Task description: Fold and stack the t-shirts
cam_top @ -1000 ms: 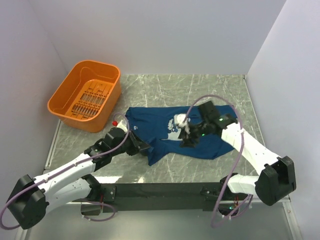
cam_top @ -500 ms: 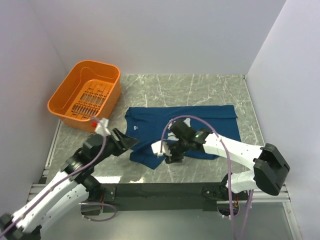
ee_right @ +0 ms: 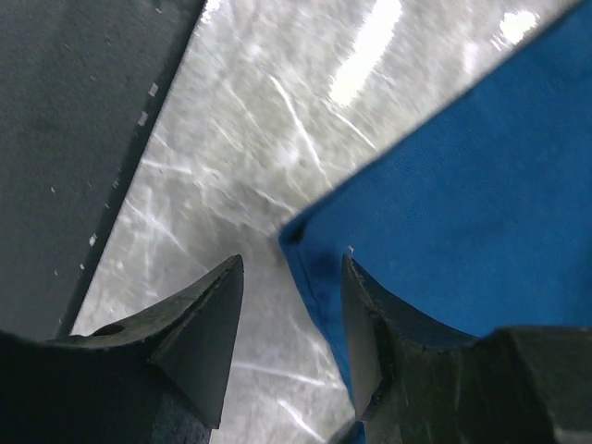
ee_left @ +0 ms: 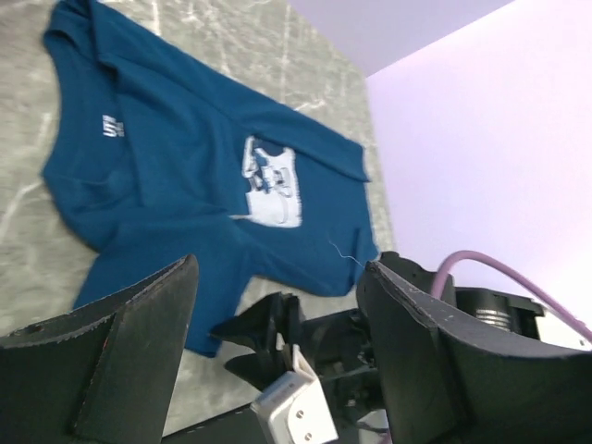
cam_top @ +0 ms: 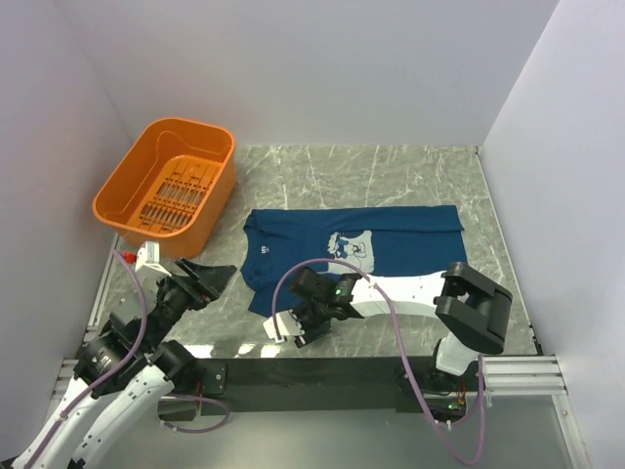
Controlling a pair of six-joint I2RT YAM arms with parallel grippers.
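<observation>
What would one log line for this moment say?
t-shirt: spread out, unfolded | left gripper: open, off shirt | right gripper: open at shirt corner

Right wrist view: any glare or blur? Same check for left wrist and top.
Right wrist: white glare streaks on the marble table, right gripper soft in the foreground, t-shirt corner clear. Left wrist: left gripper dark and soft, t-shirt sharp. Top external: glare patches on the table's front edge, faint shadows, no blur.
</observation>
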